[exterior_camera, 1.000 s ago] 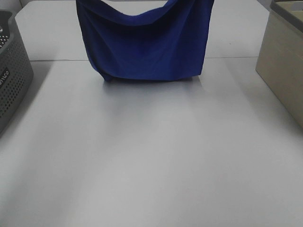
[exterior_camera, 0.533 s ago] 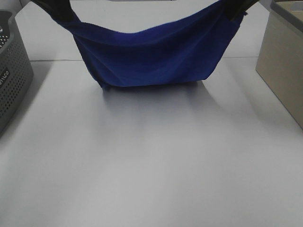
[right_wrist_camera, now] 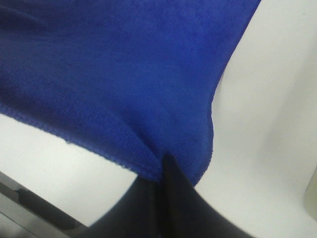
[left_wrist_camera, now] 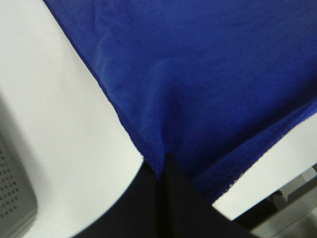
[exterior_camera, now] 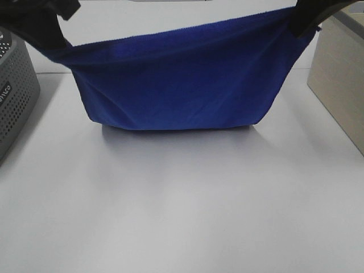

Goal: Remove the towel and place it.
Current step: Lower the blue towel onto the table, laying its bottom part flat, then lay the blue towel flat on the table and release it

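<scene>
The royal-blue towel [exterior_camera: 176,79] hangs stretched between my two grippers above the white table [exterior_camera: 182,205], its lower edge near or on the tabletop. My left gripper [exterior_camera: 48,31] is shut on the towel's upper left corner. My right gripper [exterior_camera: 304,20] is shut on its upper right corner. In the left wrist view the black fingers [left_wrist_camera: 166,188] pinch the towel [left_wrist_camera: 198,74]. In the right wrist view the black fingers [right_wrist_camera: 166,183] pinch the towel [right_wrist_camera: 124,64]. The white tag is not visible.
A grey perforated basket [exterior_camera: 14,96] stands at the left edge; it also shows in the left wrist view [left_wrist_camera: 15,198]. A beige box [exterior_camera: 341,74] stands at the right edge. The white table stretches in front of the towel.
Both grippers have moved apart and toward the camera, pulling the towel taut. The sagging top edge is now nearly straight and the towel hangs wider and nearer.
</scene>
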